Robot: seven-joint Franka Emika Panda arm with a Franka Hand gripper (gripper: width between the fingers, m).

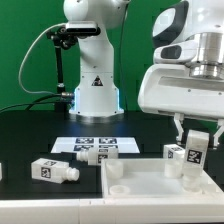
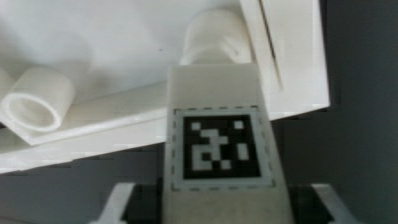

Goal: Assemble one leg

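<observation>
My gripper (image 1: 196, 143) is shut on a leg (image 1: 197, 149), a small white block with a black-and-white tag, and holds it upright above the near right corner of the large white square panel (image 1: 150, 190). In the wrist view the held leg (image 2: 217, 130) runs down between my fingers (image 2: 130, 200), its peg end over a corner socket (image 2: 217, 55) of the panel (image 2: 107, 60). Another socket (image 2: 32, 100) shows to the side. A second leg (image 1: 175, 153) lies on the table behind the panel. Two more legs (image 1: 55, 170) (image 1: 88, 154) lie on the table at the exterior view's left.
The marker board (image 1: 95, 143) lies flat on the black table behind the loose legs. The robot's white base (image 1: 95, 95) stands at the back. A green backdrop is behind it. Another white part (image 1: 3, 172) shows at the left edge.
</observation>
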